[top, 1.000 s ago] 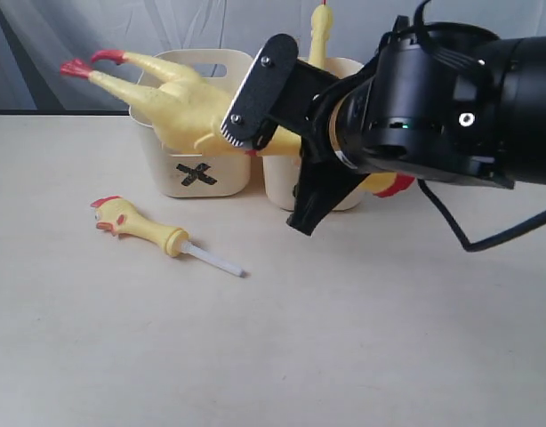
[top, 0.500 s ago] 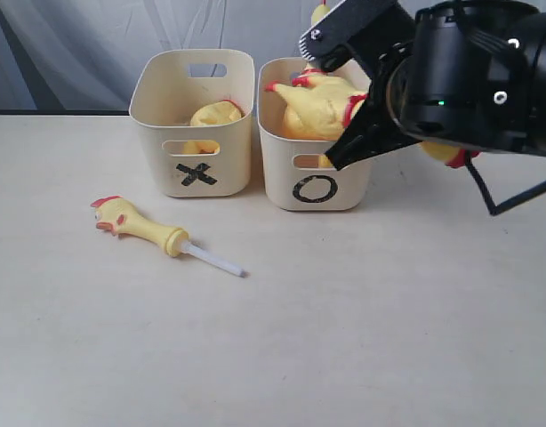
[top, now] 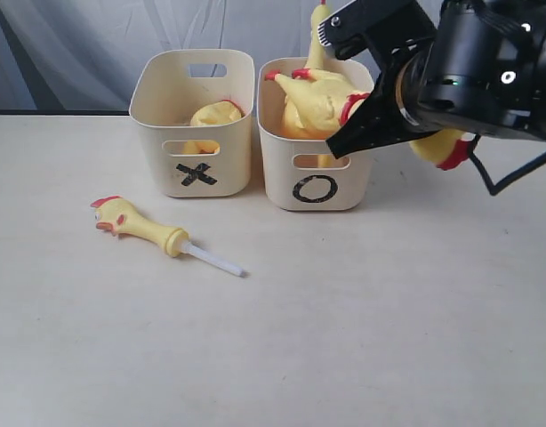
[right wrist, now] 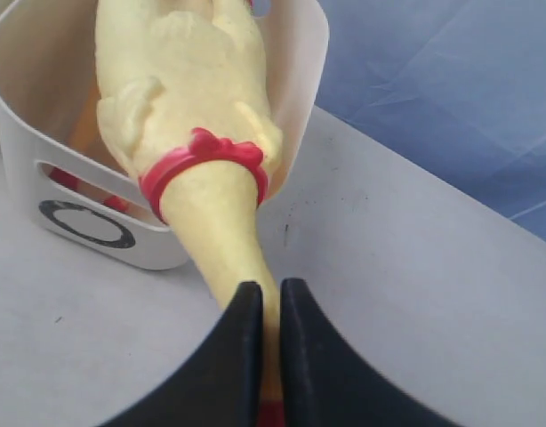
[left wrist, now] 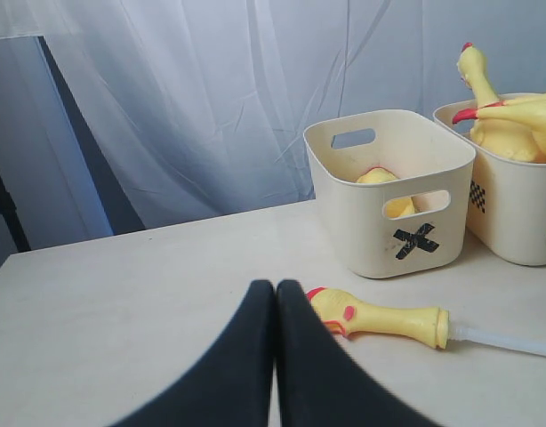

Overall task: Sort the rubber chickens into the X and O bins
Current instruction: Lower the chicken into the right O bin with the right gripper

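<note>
One chicken (top: 313, 98) lies half in the O bin (top: 316, 191), its neck pinched between the right fingers (right wrist: 237, 356).
Its body rests inside the bin while the neck crosses the rim and the head sticks out, so letting go here should leave it in the bin. A tug could drag the light bin. The left fingers (left wrist: 246, 356) are pressed together, empty, well away from the head piece (left wrist: 380, 318). The X bin (left wrist: 344, 213) holds another piece.

table (top: 362, 338): pale beige | backdrop: white draped curtain (left wrist: 211, 98) | light: soft
</note>
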### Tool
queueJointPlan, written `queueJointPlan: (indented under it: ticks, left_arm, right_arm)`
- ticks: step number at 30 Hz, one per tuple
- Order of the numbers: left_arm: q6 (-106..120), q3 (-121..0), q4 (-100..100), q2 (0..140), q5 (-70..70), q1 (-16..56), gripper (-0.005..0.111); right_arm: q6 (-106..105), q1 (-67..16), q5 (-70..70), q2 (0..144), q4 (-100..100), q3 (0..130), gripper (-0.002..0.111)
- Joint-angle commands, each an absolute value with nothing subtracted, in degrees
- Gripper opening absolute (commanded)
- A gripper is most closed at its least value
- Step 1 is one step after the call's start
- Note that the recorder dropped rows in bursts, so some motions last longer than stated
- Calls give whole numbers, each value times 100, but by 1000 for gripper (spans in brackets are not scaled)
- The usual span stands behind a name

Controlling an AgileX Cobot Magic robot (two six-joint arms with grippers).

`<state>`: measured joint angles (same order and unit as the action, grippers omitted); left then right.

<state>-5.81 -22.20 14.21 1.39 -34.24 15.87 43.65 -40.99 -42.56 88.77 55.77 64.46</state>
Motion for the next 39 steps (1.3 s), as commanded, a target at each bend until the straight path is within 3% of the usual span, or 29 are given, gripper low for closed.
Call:
queueJointPlan:
  ticks: [1, 39]
  left_arm:
    - [-585, -2217, 1399, 113, -3432, 1560, 0]
    - [-585, -2217, 1366, 113, -3432, 1560, 0]
  right_arm:
    - [4499, -4063, -4184, 9062, 5771, 6447, -1]
    - [4161, -4063, -4322, 9577, 7399, 6447, -1]
